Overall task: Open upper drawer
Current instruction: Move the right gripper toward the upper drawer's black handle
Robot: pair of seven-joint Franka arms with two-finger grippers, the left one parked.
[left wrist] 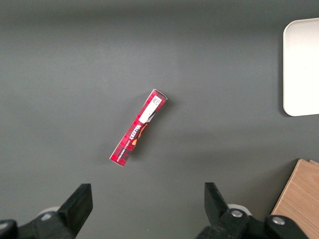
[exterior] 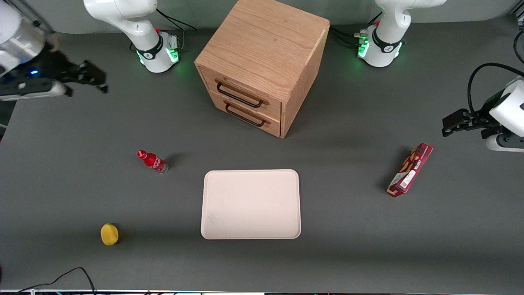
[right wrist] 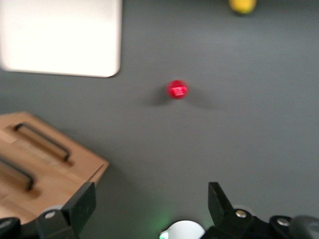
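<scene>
1. I'm hanging my gripper (exterior: 96,82) high above the table at the working arm's end, well apart from the oak cabinet (exterior: 262,53), with its fingers (right wrist: 82,206) spread wide and holding nothing

2. I'm looking down from the wrist and seeing both black handles, so the upper drawer (exterior: 241,91) is sitting shut, flush in the cabinet front, directly above the bottom drawer (exterior: 245,113)

3. I'm judging the reach as not yet begun; the whole approach to the upper handle (exterior: 239,95) is lying ahead of me

4. I'm worrying most about grabbing the wrong bar: the two handles are matching and sitting close together, so coming in slightly low would be opening the bottom drawer instead

5. I'm noting the cabinet is standing turned at an angle to the table edge, so a pull not lined up with the drawer's own travel could be jamming it or dragging the whole cabinet

6. I'm also thinking the thin bar could be slipping out of my fingers if I'm closing on its end instead of its middle

7. I'm keeping an eye on the red bottle (exterior: 153,161) standing upright nearer the front camera than the cabinet, toward my end; a low sweeping approach could be tipping it

8. I'm leaving the tray (exterior: 250,203), the lemon (exterior: 109,234) and the red box (exterior: 410,169) alone, all sitting clear of the drawer's path
</scene>
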